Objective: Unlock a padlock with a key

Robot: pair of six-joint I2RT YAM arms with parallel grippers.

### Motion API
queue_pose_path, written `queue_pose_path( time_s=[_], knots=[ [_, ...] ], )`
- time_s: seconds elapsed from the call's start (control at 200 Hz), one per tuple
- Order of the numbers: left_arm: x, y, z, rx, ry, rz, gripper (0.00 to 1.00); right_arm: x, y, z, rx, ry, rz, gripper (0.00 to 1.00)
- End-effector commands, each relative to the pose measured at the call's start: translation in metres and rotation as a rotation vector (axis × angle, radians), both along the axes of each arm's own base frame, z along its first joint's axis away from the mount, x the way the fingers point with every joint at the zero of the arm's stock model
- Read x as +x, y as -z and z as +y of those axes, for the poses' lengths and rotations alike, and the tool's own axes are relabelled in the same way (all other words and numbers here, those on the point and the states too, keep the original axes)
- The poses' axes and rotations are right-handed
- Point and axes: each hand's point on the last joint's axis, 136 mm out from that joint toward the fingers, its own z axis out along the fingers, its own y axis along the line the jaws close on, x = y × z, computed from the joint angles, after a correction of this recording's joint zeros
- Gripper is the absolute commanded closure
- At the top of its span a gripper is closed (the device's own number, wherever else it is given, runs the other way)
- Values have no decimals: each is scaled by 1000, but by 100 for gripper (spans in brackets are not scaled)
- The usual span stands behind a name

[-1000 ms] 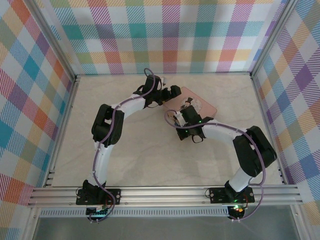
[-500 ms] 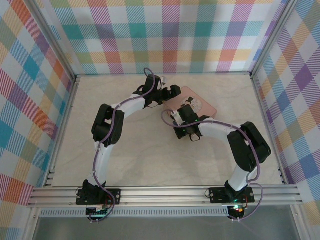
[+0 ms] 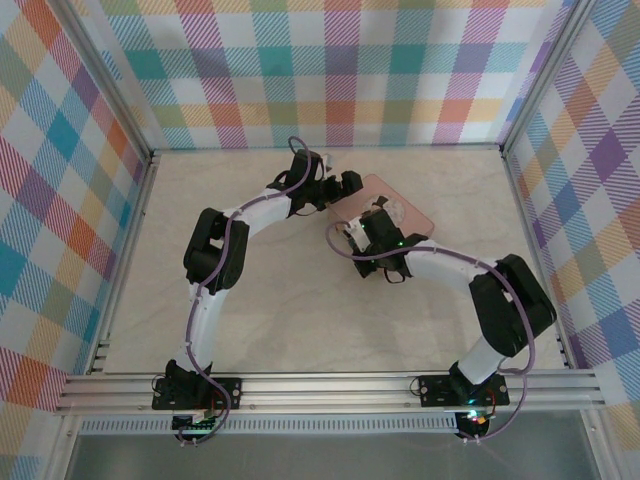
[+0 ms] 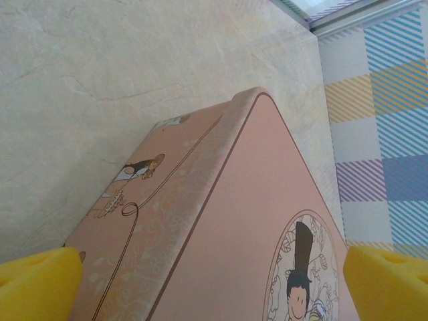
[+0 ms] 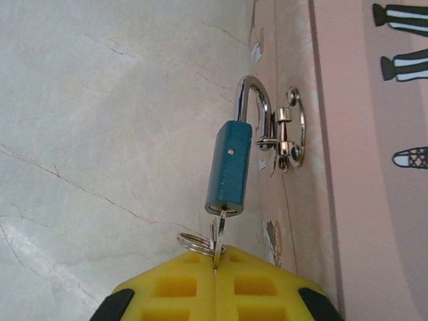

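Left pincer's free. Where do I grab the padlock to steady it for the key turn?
Probably the teal body of the padlock, mid-length, from the bare-table side. Its shackle end is hooked in the tin's hasp, the key end is taken by the right pincer, and the tin wall blocks the other side.

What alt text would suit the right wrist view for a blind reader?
The yellow-padded right claw pinches a thin metal key on a small ring, its blade in the base of a small teal-bodied padlock. The padlock's silvery shackle loops through a metal hasp on the side of a pink rectangular tin.
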Motion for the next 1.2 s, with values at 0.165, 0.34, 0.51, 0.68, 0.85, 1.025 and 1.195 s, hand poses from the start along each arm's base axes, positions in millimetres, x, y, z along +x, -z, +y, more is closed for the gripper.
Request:
queue_pose_path(
  time_s=[0.165, 0.34, 0.51, 0.68, 0.85, 1.025, 1.195],
  knots=[
    [-11, 3, -14, -15, 48, 34, 0, -18, 1, -6, -49, 13, 51, 100],
    [-16, 4, -21, -29, 72, 40, 0, -5, -6, 7, -37, -3, -23, 100],
    [-25, 6, -34, -42, 108, 51, 0, 28, -20, 43, 6, -97, -111, 100],
    [-28, 8, -37, -41, 117, 57, 0, 44, -25, 61, 42, -144, -171, 100],
    [-24, 9, -31, -32, 96, 54, 0, 24, -21, 44, 59, -99, -143, 100],
    [-18, 6, -19, -35, 65, 49, 0, 6, -14, 19, 7, -49, -97, 100],
    [-15, -4, 1, -48, 6, 26, 0, -3, -31, 29, 106, -79, -106, 100]
  ],
)
